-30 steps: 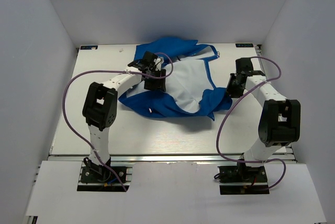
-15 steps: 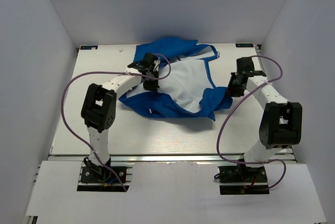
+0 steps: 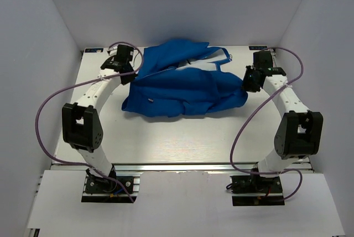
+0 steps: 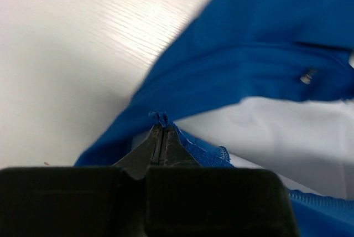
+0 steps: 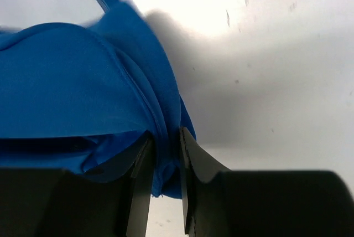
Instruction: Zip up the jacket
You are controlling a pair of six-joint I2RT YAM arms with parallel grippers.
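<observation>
On the far half of the white table (image 3: pixel 166 137), between the two arms, the jacket (image 3: pixel 182 84) lies bunched in a wide blue heap, with its outer side up across most of the mound. At its far right a narrow band (image 3: pixel 225 55) of the fabric curls out toward the back of the table (collar or front edge, I cannot tell which).

The left gripper (image 4: pixel 161 130) sits at the jacket's far-left corner, close to the left-hand wall. Its fingers are pressed flat together, and a small frayed tuft of blue hem pokes out just past the tips, so it is clenched on the edge of the fabric. Beyond the tips, in the left wrist view, blue cloth arches over the white lining (image 4: pixel 276 132). A small silvery metal piece (image 4: pixel 306 76) sits on the blue cloth, too blurred to tell whether it is a snap or the zipper pull.

The right gripper (image 5: pixel 164 137) is at the jacket's right end. Its two fingers stand narrowly apart with a fold of blue fabric squeezed between them, so it is grasping the jacket. In the right wrist view the cloth spreads away to the left of the fingers and bare table lies to the right.

A purple cable (image 3: pixel 47 115) loops out beside each arm.
</observation>
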